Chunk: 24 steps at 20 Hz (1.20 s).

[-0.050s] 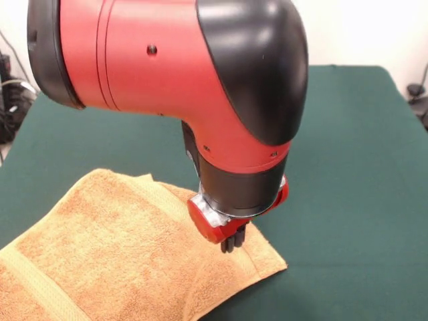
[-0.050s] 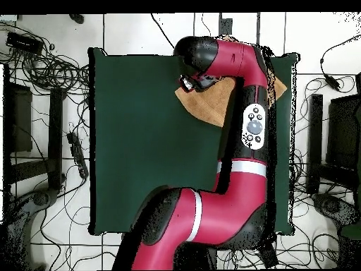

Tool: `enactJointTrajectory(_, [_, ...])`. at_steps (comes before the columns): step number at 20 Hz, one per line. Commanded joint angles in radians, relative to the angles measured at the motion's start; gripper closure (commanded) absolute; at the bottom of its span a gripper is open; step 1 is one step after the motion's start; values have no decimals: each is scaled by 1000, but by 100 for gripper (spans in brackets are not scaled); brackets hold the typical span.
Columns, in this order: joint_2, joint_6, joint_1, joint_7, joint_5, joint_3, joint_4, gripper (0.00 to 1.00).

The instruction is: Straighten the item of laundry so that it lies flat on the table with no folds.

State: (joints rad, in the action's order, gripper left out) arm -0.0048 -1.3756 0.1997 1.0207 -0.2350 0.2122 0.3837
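The item of laundry (image 1: pixel 114 241), an orange-tan terry towel with paler bands, lies at the near left of the green table (image 1: pixel 354 167), running off the picture's bottom and left edges. A raised crease runs from its right corner area toward the bottom edge. My gripper (image 1: pixel 231 244) points down onto the towel near that right corner, its dark fingertips close together and touching the cloth where the crease starts. In the overhead view the towel (image 2: pixel 208 106) sits near the table's (image 2: pixel 141 141) top edge, partly hidden under the arm, with the gripper (image 2: pixel 189 83) at its left end.
The arm's bulky red and black wrist housing (image 1: pixel 200 73) hangs over the towel's far side. Wide green cloth stretches right of and behind the towel. Cables and equipment (image 2: pixel 49 106) lie on the floor around the table.
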Motion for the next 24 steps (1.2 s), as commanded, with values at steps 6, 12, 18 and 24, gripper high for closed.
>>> enactJointTrajectory(6, [110, -67, -42, 304, 21, 40, 46, 100])
enactJointTrajectory(12, [132, -20, -37, 307, 13, 29, 58, 100])
enactJointTrajectory(18, [222, -19, -40, 319, -10, 54, -49, 100])
enactJointTrajectory(24, [298, 7, -24, 291, -22, 126, -138, 100])
